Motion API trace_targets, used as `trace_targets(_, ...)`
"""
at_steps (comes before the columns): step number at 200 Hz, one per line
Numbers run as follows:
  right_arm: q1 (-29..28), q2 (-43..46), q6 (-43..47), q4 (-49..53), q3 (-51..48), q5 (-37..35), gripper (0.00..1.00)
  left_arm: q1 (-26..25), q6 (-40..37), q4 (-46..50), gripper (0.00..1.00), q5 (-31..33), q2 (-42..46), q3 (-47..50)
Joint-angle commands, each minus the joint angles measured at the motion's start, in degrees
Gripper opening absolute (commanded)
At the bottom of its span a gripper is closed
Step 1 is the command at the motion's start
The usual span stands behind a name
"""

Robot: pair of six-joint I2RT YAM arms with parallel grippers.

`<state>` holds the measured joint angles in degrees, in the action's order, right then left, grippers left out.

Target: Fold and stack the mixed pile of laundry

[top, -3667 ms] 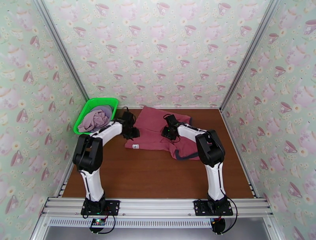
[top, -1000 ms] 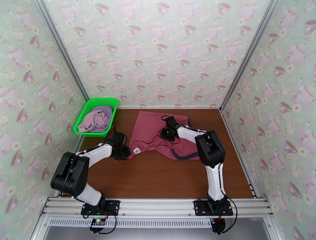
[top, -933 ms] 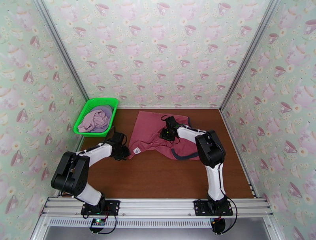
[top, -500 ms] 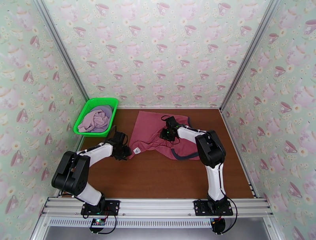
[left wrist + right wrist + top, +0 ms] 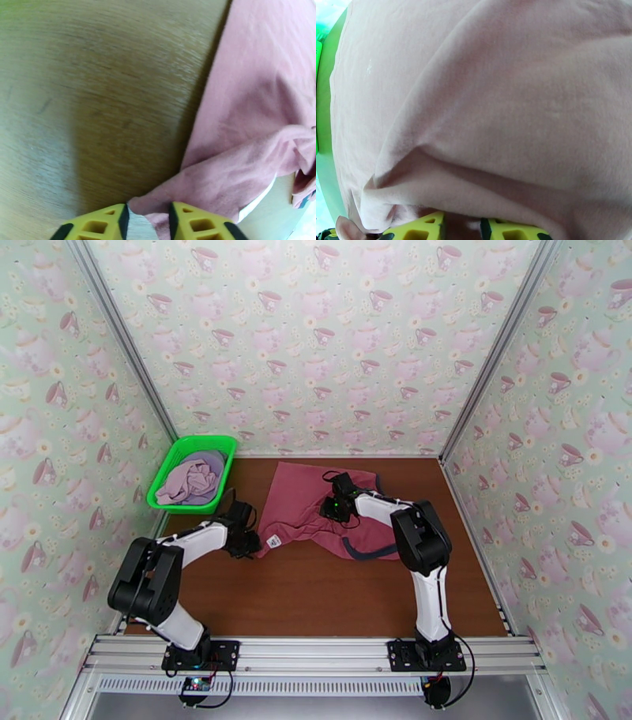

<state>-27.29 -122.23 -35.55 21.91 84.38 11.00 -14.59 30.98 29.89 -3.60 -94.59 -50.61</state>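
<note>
The dusty-red tank top (image 5: 296,493) lies spread on the brown table, its dark-trimmed part rumpled at the right. My left gripper (image 5: 251,542) sits low at its near-left corner, beside a white label (image 5: 272,540). In the left wrist view that corner of the tank top (image 5: 252,98) lies between the left gripper's open fingers. My right gripper (image 5: 332,508) rests on the garment's middle. The right wrist view shows the tank top (image 5: 493,98) bunched up into a fold from the partly open right gripper (image 5: 461,223). Pale pink and lavender shirts (image 5: 189,477) lie piled in the basket.
The green mesh basket (image 5: 175,447) stands at the back left, close to the left wall. Bare brown table (image 5: 316,595) stretches from the garment to the near rail. Papered walls close in the left, back and right sides.
The left gripper has come from the garment's left edge toward the near left, pulling that corner along. In the last second its jaws widened and are still apart. The right gripper barely moved.
</note>
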Motion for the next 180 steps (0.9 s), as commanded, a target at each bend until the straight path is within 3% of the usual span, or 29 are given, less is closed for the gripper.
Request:
trace_targets(1,0.0,-3.0,0.3,7.5,-2.8,-0.7,0.33,0.8,-3.7,-8.2,0.22,4.8,-6.4,-1.0)
trace_targets(30,-0.2,-2.3,0.6,7.7,-3.2,-0.7,0.33,0.5,-4.0,-10.3,0.0,4.6,-7.5,-1.3)
trace_targets(70,-0.4,3.1,2.1,9.2,-5.2,-2.6,0.34,0.2,-5.3,-6.9,0.0,9.7,1.9,-4.6)
trace_targets(116,-0.4,11.7,0.2,8.2,-13.4,-3.5,0.35,0.3,-12.7,-3.0,0.0,23.5,17.0,-9.9)
trace_targets(145,-1.3,16.3,-0.3,7.1,-17.7,-2.9,0.4,0.9,-15.2,-2.8,0.0,24.8,20.6,-9.7)
trace_targets(180,-1.8,28.0,-0.1,10.8,-22.3,-6.0,0.55,1.0,-12.7,-3.7,0.0,26.2,20.9,-7.0)
